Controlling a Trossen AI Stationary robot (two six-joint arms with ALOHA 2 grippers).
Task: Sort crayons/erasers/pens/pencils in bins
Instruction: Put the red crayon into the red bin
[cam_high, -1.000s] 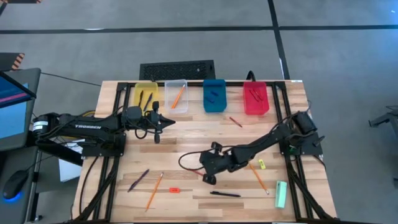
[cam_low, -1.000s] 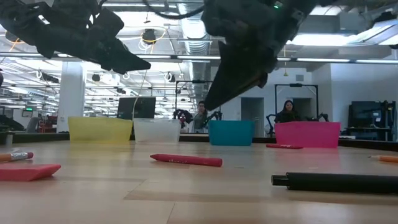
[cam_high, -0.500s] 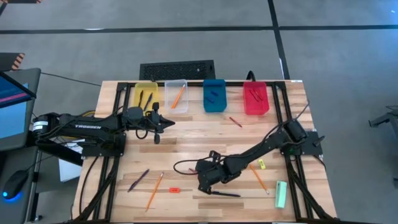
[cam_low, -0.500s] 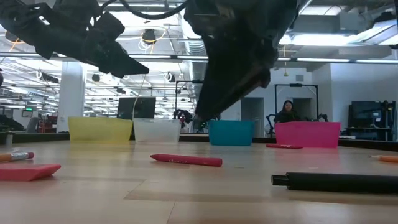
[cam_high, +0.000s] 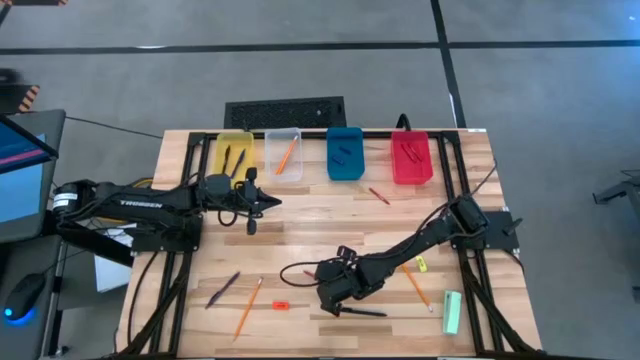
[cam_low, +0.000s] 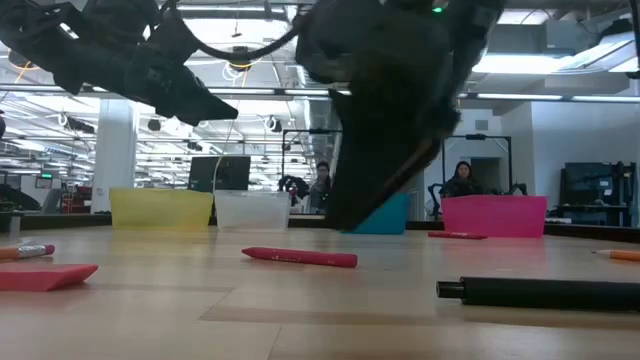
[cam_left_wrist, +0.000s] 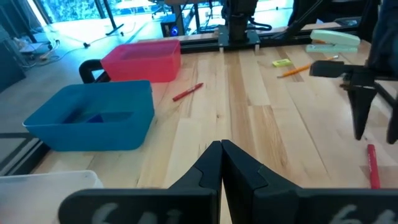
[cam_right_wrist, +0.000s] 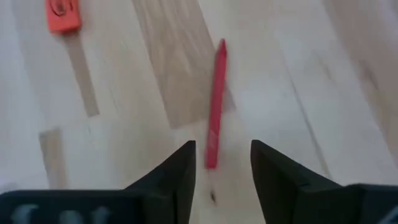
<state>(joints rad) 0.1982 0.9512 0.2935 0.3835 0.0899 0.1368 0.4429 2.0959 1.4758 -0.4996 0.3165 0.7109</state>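
Right now the right gripper (cam_right_wrist: 221, 163) hangs low over the bench (cam_high: 300, 230), fingers spread, with a red crayon (cam_right_wrist: 214, 106) lying just ahead, its long axis running straight into the gap. That arm is clearly nearer; the left gripper (cam_high: 272, 201), pressed shut, waits near the four bins (cam_high: 345, 153). Loose items I count: two crayons, two pencils, two pens, two erasers.

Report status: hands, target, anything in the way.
Right hand open, low over red crayon, not gripping. Left hand shut, empty, waiting near the bins. Red-orange eraser nearby, clear of the hand.
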